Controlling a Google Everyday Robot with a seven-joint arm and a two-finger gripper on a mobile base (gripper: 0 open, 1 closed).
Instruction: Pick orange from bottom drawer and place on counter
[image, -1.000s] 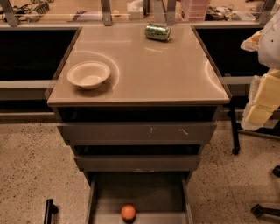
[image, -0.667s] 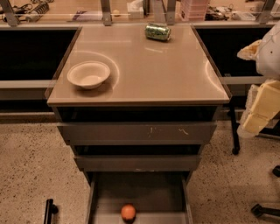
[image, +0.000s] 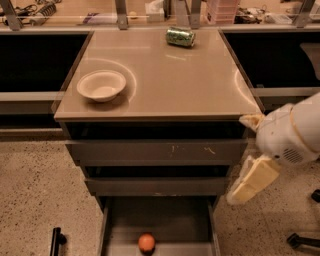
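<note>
The gripper (image: 251, 181) hangs right of the upper drawer fronts (image: 155, 150), tilted down-left; it is fully open. The orange (image: 146, 242) rests in the bottom drawer (image: 160, 220), near centre.

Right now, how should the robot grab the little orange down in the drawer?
Probably across its round middle, from straight above: the orange sits on the floor of the open bottom drawer, with walls on either side. The gripper hangs to the right of the cabinet.
</note>
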